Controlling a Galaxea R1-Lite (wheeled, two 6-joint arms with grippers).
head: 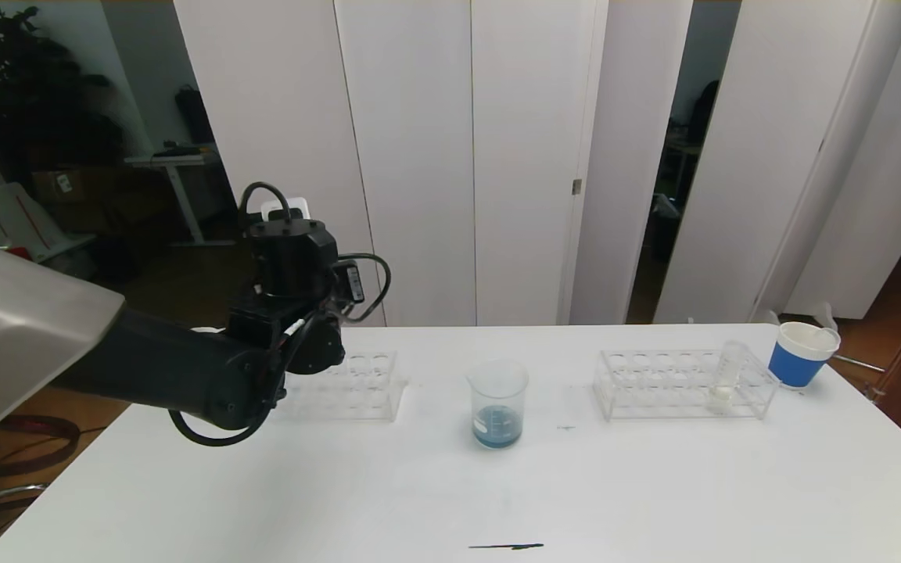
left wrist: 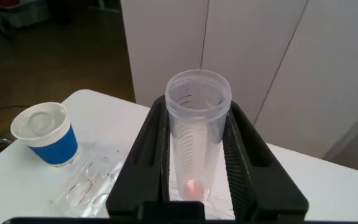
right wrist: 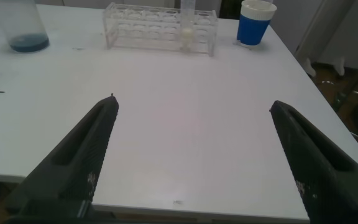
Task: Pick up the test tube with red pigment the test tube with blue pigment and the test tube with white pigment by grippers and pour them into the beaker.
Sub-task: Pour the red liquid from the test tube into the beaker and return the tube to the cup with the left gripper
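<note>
My left gripper [left wrist: 199, 106] is shut on a clear test tube [left wrist: 194, 146] with a little red pigment at its base. In the head view this hand [head: 294, 313] hangs above the left rack [head: 364, 385], and the tube is hidden behind it. The beaker [head: 497, 403] stands mid-table with blue liquid in its bottom. The test tube with white pigment [head: 724, 379] stands upright in the right rack [head: 681, 383]. The test tube with blue pigment is out of view. My right gripper [right wrist: 192, 104] is open and empty over the bare table near its front edge, far from that rack [right wrist: 160, 28].
A white-and-blue paper cup [head: 802, 352] stands at the table's back right corner, and another [left wrist: 42, 134] stands beside the left rack [left wrist: 89, 186]. A thin black mark [head: 505, 546] lies near the front edge. White cabinet doors rise behind the table.
</note>
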